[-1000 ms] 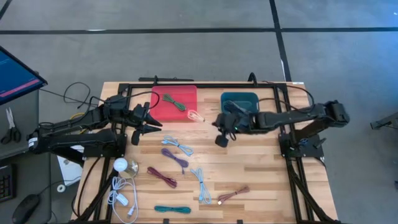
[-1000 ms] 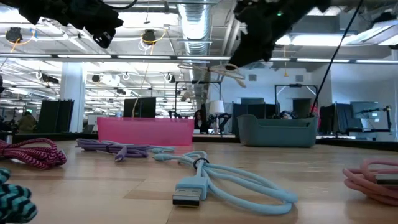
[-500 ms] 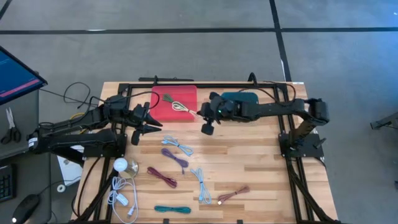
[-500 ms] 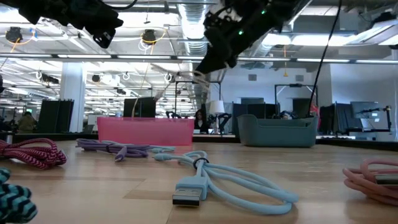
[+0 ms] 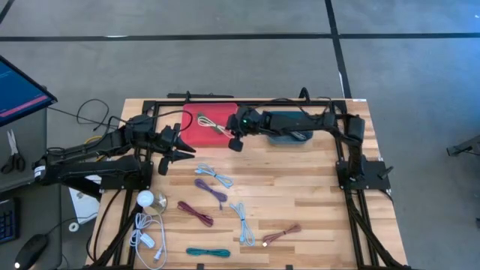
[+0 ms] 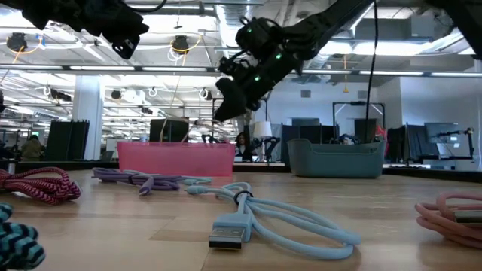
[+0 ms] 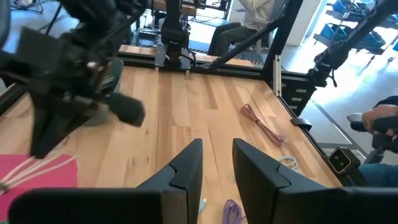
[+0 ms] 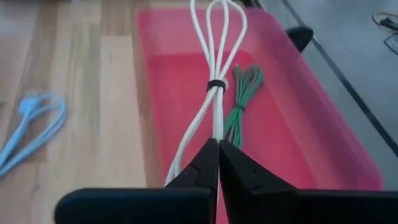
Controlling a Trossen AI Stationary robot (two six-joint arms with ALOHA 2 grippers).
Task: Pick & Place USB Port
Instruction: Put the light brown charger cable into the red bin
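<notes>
**Right arm carries white USB cable over the red bin**

High view: the right gripper (image 5: 234, 137) hangs at the red bin (image 5: 193, 135)'s edge, the white USB cable (image 5: 212, 124) trailing over it; a second ago it was nearer the teal bin (image 5: 289, 118). The left gripper (image 5: 185, 150) waits beside the bin. Low view: the right gripper sits lower than before. Left wrist view: left fingers (image 7: 184, 168) parted, empty. Right wrist view: fingers (image 8: 198, 169) clenched on the cable, beside a green cable (image 8: 242, 93) already binned. The placing step is underway; next, likely, a release.
</notes>
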